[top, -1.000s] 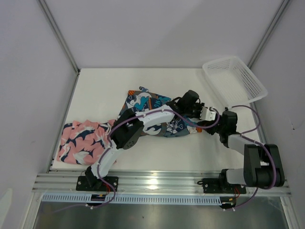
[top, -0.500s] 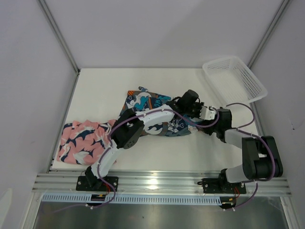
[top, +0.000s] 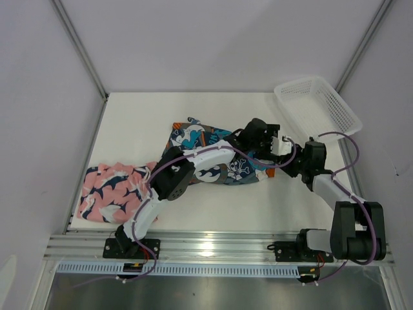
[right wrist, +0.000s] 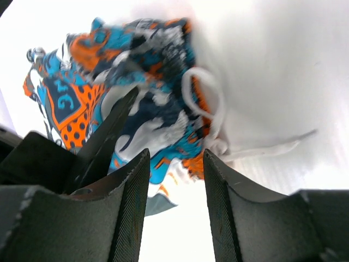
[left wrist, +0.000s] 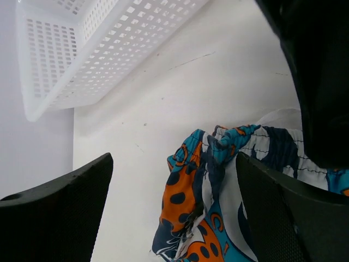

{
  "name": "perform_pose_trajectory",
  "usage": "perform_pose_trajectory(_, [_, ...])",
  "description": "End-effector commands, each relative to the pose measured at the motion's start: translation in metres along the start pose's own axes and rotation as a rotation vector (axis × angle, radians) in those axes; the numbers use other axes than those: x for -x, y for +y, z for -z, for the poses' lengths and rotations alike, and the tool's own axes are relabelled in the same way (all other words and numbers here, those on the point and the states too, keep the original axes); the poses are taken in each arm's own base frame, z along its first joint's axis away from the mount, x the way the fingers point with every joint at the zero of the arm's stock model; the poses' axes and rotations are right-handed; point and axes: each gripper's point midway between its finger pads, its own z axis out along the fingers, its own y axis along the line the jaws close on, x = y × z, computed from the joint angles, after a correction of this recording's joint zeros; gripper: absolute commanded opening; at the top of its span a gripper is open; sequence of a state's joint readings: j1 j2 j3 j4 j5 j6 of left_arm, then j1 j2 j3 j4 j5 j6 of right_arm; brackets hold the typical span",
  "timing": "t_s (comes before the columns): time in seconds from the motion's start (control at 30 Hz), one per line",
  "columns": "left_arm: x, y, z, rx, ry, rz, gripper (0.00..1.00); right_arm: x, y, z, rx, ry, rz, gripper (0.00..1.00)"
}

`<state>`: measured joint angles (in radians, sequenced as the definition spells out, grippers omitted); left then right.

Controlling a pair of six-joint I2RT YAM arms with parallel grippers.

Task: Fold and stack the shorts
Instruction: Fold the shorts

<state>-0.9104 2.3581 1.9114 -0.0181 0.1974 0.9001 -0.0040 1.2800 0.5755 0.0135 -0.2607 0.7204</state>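
- The blue, teal, orange and white shorts (top: 193,139) lie mostly spread out, bunched at the right end, near the middle of the bench (top: 142,123), a little toward its right edge.
- The pink shorts (top: 113,187) lie crumpled by the near left corner, close to the patterned pair and with the left arm over their right edge.
- The left gripper (left wrist: 173,164) reaches across the patterned shorts to their right end. Its fingers stand wide apart and grip nothing. The cloth's orange and teal edge lies in the gap between them.
- The right gripper (right wrist: 175,155) points at that same right end from the right side. Its fingers are partly apart, with the cloth just beyond the tips. No cloth shows pinched between them.
- A white drawstring (right wrist: 219,106) loops out of the shorts and trails onto the bare bench.
- A white mesh basket (top: 316,110) sits at the far right corner of the bench.
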Motion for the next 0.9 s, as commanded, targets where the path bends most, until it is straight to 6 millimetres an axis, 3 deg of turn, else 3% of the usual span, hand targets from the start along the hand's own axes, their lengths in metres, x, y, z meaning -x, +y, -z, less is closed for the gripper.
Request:
perform_pose_trajectory(0.0, [0.039, 0.047, 0.024, 0.126, -0.080, 0.030, 0.97, 0.014, 0.003, -0.003, 0.050, -0.023, 0.003, 0.47])
perform_pose_trajectory(0.07, [0.052, 0.065, 0.040, 0.158, -0.122, 0.074, 0.99, 0.013, 0.001, -0.006, 0.059, -0.009, -0.013, 0.47])
perform_pose_trajectory(0.1, [0.048, 0.060, 0.043, 0.147, -0.120, 0.089, 0.99, 0.012, -0.001, -0.007, 0.063, -0.003, -0.019, 0.47])
perform_pose_trajectory(0.2, [0.059, 0.073, 0.064, 0.185, -0.155, 0.115, 0.99, 0.013, -0.003, -0.011, 0.075, 0.004, -0.037, 0.47])
perform_pose_trajectory(0.4, [0.052, 0.074, 0.082, 0.187, -0.106, 0.175, 0.91, 0.018, 0.001, -0.009, 0.082, -0.010, -0.043, 0.48])
perform_pose_trajectory(0.43, [0.047, 0.070, 0.084, 0.178, -0.102, 0.212, 0.83, 0.018, 0.000, -0.011, 0.077, 0.000, -0.047, 0.49])
perform_pose_trajectory(0.5, [0.057, 0.071, 0.095, 0.170, -0.129, 0.237, 0.75, 0.016, 0.001, -0.014, 0.082, 0.022, -0.056, 0.50])
perform_pose_trajectory(0.57, [0.052, 0.058, 0.098, 0.140, -0.113, 0.280, 0.49, 0.015, -0.001, -0.020, 0.076, 0.035, -0.067, 0.59])
perform_pose_trajectory(0.6, [0.054, 0.057, 0.101, 0.134, -0.111, 0.298, 0.40, 0.015, -0.001, -0.021, 0.076, 0.038, -0.075, 0.59])
perform_pose_trajectory(0.63, [0.049, 0.048, 0.101, 0.102, -0.078, 0.350, 0.22, 0.018, 0.000, -0.023, 0.079, 0.033, -0.076, 0.59])
perform_pose_trajectory(0.7, [0.043, 0.040, 0.098, 0.076, -0.043, 0.403, 0.00, 0.017, -0.003, -0.028, 0.063, 0.043, -0.082, 0.55])
perform_pose_trajectory(0.87, [0.030, 0.006, 0.090, -0.038, 0.025, 0.556, 0.00, 0.025, -0.002, -0.038, 0.034, 0.028, -0.068, 0.40])
